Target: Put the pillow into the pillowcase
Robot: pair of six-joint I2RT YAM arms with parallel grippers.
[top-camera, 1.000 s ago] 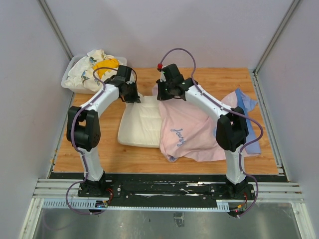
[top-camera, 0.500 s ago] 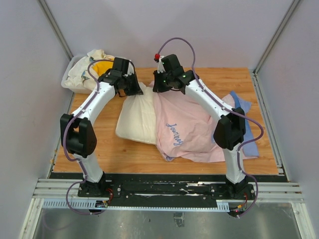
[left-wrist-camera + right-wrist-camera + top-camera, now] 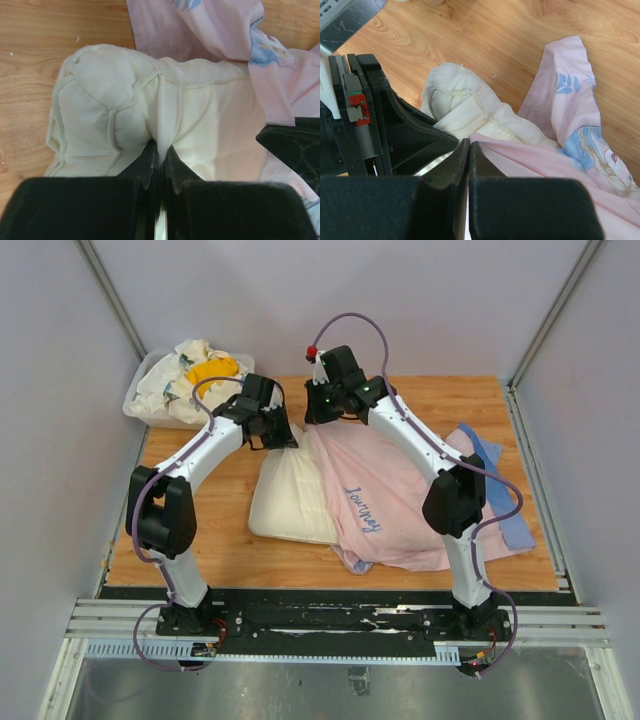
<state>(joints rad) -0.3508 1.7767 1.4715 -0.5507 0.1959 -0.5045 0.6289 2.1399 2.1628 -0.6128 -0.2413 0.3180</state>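
Observation:
The cream-white pillow [image 3: 292, 495] lies on the wooden table, its right part under the pillowcase [image 3: 400, 505], which shows its pale pink side with blue lettering. My left gripper [image 3: 283, 437] is shut on a pinch of the pillow's far edge; in the left wrist view the pillow [image 3: 130, 110] bunches between the gripper [image 3: 161, 150] fingers. My right gripper [image 3: 312, 420] is shut on the pink edge of the pillowcase [image 3: 545, 155], right beside the left one, with the gripper [image 3: 469, 143] tips pinching the cloth above the pillow [image 3: 470, 107].
A white bin [image 3: 138, 400] holding a white-and-yellow cloth bundle [image 3: 195, 375] stands at the back left corner. A blue flap of the pillowcase [image 3: 500, 490] spreads toward the table's right edge. Grey walls close in on three sides.
Both grippers have risen slightly with their holds kept. The pillow has slid right and turned, and the pillowcase now lies further over it.

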